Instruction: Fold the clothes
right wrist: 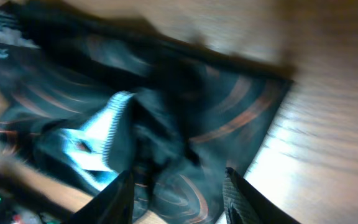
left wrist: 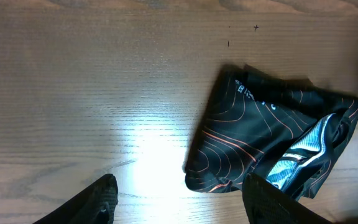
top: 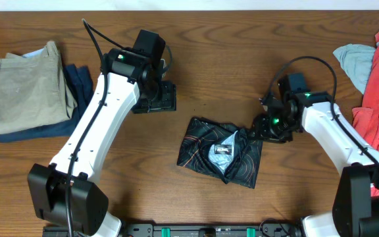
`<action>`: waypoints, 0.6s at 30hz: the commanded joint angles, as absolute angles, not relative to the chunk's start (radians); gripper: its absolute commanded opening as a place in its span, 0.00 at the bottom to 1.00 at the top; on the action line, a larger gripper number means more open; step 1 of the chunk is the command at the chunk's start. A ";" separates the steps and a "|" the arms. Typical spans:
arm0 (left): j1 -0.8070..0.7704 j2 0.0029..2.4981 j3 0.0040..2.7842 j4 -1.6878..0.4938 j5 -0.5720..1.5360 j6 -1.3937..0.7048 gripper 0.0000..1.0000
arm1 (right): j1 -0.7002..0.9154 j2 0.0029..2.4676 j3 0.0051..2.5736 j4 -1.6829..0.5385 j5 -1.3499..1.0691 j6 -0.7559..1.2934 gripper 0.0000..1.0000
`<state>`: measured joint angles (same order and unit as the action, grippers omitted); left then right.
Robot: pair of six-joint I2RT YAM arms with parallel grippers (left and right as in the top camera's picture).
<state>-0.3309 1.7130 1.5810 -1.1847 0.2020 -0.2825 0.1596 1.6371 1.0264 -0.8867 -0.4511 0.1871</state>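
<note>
**Black jersey lies bundled flat, just below mid-frame**

From overhead, the jersey point(top: 221, 153) lies on the wood slightly right of centre, in the lower half of the frame. It is gathered into a rough four-sided bundle, set askew. The cloth is black with thin orange contour lines. At its middle the fabric gapes, showing a pale blue inner panel with a small label.

In the left wrist view the jersey point(left wrist: 253, 137) fills the right half, with tiny white lettering near its upper edge and the blue lining at lower right.

The right wrist view is blurred. There the jersey point(right wrist: 185, 118) spans most of the frame, rumpled, with the blue patch left of centre.
</note>
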 commanded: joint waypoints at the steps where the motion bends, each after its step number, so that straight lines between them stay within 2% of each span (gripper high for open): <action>1: -0.331 1.719 1.573 -1.189 0.190 -0.266 0.66 | 0.199 1.628 1.027 -0.859 -0.556 0.162 0.44; 7: -0.331 1.719 1.573 -1.189 0.190 -0.266 0.66 | 0.263 1.645 1.026 -0.840 -0.466 0.225 0.30; 18: -0.331 1.719 1.573 -1.196 0.190 -0.266 0.66 | 0.341 1.729 1.026 -0.799 -0.430 0.303 0.27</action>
